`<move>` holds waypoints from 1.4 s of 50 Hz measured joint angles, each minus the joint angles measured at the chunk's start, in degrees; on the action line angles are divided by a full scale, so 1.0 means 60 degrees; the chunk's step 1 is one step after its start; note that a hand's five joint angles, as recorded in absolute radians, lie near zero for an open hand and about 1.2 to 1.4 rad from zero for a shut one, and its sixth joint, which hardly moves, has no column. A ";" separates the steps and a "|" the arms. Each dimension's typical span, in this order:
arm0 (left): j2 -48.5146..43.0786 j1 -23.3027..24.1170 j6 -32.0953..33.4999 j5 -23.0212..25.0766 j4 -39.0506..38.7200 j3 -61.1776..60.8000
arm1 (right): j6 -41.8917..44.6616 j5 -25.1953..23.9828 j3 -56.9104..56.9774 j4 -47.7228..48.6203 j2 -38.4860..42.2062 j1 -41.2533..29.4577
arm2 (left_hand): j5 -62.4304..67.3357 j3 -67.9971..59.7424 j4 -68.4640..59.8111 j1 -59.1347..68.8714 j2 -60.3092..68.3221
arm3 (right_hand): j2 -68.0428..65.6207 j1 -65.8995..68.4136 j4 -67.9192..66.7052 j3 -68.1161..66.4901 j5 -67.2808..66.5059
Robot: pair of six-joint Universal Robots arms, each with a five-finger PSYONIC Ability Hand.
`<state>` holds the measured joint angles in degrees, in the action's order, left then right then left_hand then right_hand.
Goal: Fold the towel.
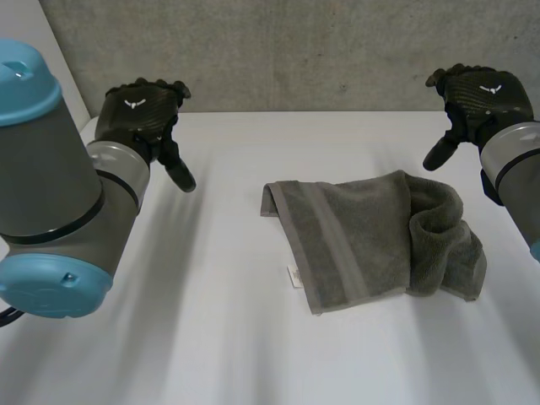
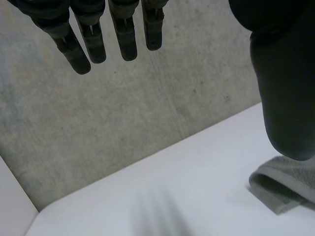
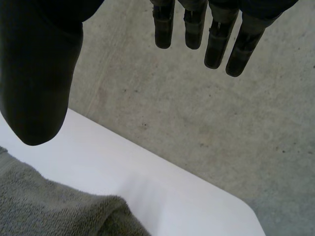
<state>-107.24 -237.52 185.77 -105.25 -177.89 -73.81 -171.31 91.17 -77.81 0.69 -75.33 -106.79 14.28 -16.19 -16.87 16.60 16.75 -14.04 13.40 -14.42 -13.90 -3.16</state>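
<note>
Found the left hand [image 1: 139,110] raised over the far left of the table [image 1: 211,337], released: fingers [image 2: 93,39] straight and hanging loose, thumb apart, nothing between them. Found the right hand [image 1: 483,97] the same way at the far right, fingers [image 3: 216,39] straight, thumb well apart, grasping nothing. Saw neither hand touching the cloth.

Noted the towel [image 1: 371,240], grey, lying right of the middle of the table, nearer the right hand than the left. Saw its left part spread fairly flat, with a woven band [image 1: 333,245] running from far to near, and its far left corner [image 1: 272,198] turned over on itself. Saw its right part heaped in a loose, rumpled roll [image 1: 443,236]. Spotted a small white label [image 1: 294,276] at the near left edge.

Judged the folding barely begun at best: cloth doubled over in places, but with no clean crease and no edges matched. Judged nearly everything left: flattening the heap on the right, then bringing one edge over to meet the other.
</note>
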 measured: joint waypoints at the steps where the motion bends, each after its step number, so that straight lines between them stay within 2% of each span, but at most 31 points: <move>1: -0.0109 -0.0006 -0.0011 -0.0005 -0.0011 -0.0002 | 0.0019 -0.0018 0.0025 -0.0019 -0.0064 -0.0002 | -0.0001 0.0000 0.0000 0.0000 0.0000 | 0.0000 0.0000 0.0000 0.0000 0.0000; 19: -0.0024 0.0004 -0.0001 -0.0016 -0.0014 -0.0088 | 0.0064 -0.0527 0.0044 -0.0072 -0.0283 0.0017 | 0.0062 -0.0002 -0.0001 0.0001 0.0002 | 0.0000 0.0000 0.0000 0.0000 0.0000; 26: -0.0087 0.0429 0.0022 0.0027 -0.0024 -0.0422 | 0.0338 -0.0784 -0.0076 -0.0381 -0.0539 0.0475 | 0.0208 -0.0014 -0.0002 0.0002 0.0006 | 0.0000 -0.0001 0.0000 0.0000 0.0000; 31: -0.0396 0.1298 0.0043 0.0111 -0.0145 -0.0759 | 0.0735 -0.1477 -0.0508 -0.0911 -0.0757 0.1458 | 0.0284 -0.0024 -0.0001 0.0003 0.0008 | 0.0000 -0.0001 0.0000 0.0000 0.0000; 35: -0.0918 0.2077 0.0083 0.0339 -0.0494 -0.0883 | 0.1166 -0.2404 -0.1120 -0.1432 -0.0857 0.2387 | 0.0359 -0.0035 -0.0026 0.0025 0.0043 | 0.0000 -0.0001 0.0000 0.0000 0.0000; 41: -0.1829 0.2712 0.0138 0.0771 -0.1151 -0.0736 | 0.2312 -0.3788 -0.2381 -0.2146 -0.1072 0.3746 | 0.0882 -0.0474 -0.0272 0.0373 0.0394 | 0.0000 -0.0002 0.0000 0.0000 0.0000; 49: -0.3243 0.3059 0.0153 0.1378 -0.1433 -0.0015 | 0.4035 -0.4881 -0.4092 -0.2450 -0.1272 0.5028 | 0.1228 -0.0839 -0.0722 0.0771 0.0722 | -0.0204 0.0334 -0.0163 -0.0199 -0.0349; 57: -0.4166 0.3108 0.0132 0.1483 -0.1367 0.0497 | 0.5136 -0.5550 -0.5249 -0.2448 -0.1265 0.5673 | 0.2038 -0.1610 -0.1559 0.1595 0.1543 | -0.1981 0.2007 -0.1992 -0.2036 -0.2264; 70: -0.4579 0.3289 0.0133 0.1530 -0.1419 0.0523 | 0.5389 -0.6500 -0.5752 -0.2412 -0.1051 0.6096 | 0.2086 -0.1652 -0.1575 0.1639 0.1545 | -0.2038 0.2113 -0.2029 -0.2080 -0.2299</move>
<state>-134.71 -217.79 186.56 -96.07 -186.40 -70.67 -138.98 52.17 -112.32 -13.79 -81.64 -70.22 26.79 -26.10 -26.32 26.43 26.02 -26.27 26.08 -26.60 -26.38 -16.95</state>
